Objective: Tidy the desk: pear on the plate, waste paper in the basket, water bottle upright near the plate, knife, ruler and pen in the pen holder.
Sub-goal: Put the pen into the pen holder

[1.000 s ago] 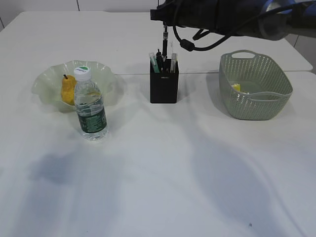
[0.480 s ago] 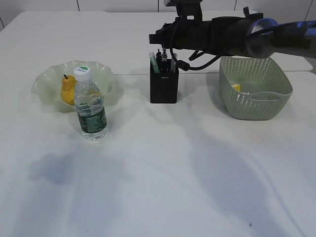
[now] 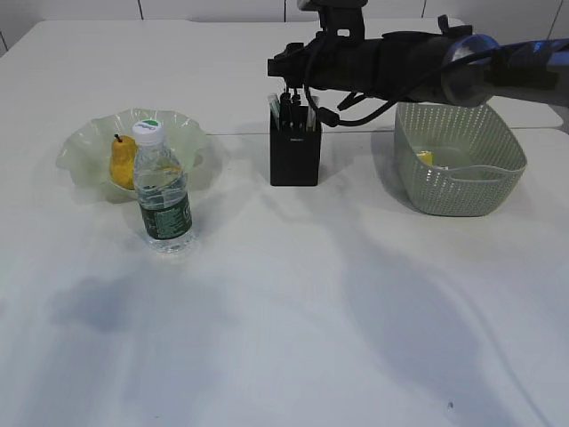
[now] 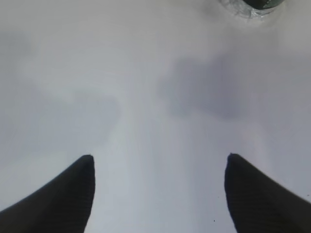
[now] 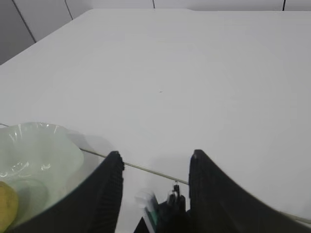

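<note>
The yellow pear (image 3: 122, 160) lies on the pale green plate (image 3: 89, 142). A water bottle (image 3: 163, 191) stands upright just in front of the plate. The black pen holder (image 3: 295, 156) holds several upright items, and I cannot tell knife, ruler and pen apart. My right gripper (image 3: 290, 73) hovers directly over the holder, open, with the items' tops (image 5: 174, 195) below and between its fingers, untouched. Yellow waste paper (image 3: 426, 158) lies in the basket (image 3: 458, 156). My left gripper (image 4: 159, 158) is open over bare table, the bottle's base (image 4: 252, 5) beyond it.
The right arm (image 3: 418, 67) stretches across the back from the right, above the basket's far rim. A table seam (image 5: 146, 168) runs behind the holder. The plate's rim (image 5: 43, 150) and the pear (image 5: 6, 204) show at the right wrist view's lower left.
The right arm came down over the pen holder. Its jaws opened, and the pen that hung from them a second ago now stands in the holder. The left gripper has not moved.
</note>
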Tool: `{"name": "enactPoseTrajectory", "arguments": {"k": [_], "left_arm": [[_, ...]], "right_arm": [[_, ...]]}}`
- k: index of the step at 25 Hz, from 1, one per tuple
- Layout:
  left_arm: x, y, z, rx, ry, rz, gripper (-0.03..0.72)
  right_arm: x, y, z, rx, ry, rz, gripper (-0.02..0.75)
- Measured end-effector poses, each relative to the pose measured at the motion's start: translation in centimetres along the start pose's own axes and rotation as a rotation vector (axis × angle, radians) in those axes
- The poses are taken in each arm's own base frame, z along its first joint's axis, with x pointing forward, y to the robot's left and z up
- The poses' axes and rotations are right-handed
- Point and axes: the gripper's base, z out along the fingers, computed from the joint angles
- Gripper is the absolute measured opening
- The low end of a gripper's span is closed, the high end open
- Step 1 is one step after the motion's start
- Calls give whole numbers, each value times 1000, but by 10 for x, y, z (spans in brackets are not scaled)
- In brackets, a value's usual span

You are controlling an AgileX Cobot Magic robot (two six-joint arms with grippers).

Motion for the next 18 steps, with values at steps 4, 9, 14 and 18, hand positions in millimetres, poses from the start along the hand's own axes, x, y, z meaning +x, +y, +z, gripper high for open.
{"name": "enactPoseTrajectory", "arguments": {"k": [4, 9, 14, 18], "left_arm": [[0, 0, 0, 0, 0, 0, 591], [0, 0, 0, 0, 2, 0, 591], [1, 0, 0, -1, 11, 0, 591], [3, 0, 0, -4, 31, 0, 591]], "right_arm": [[-6, 1, -3, -1, -11, 12, 349], [-33, 4, -17, 14, -64, 22, 349], [-45, 5, -24, 27, -88, 39, 353], [-47, 6, -25, 17, -93, 78, 355]]}}
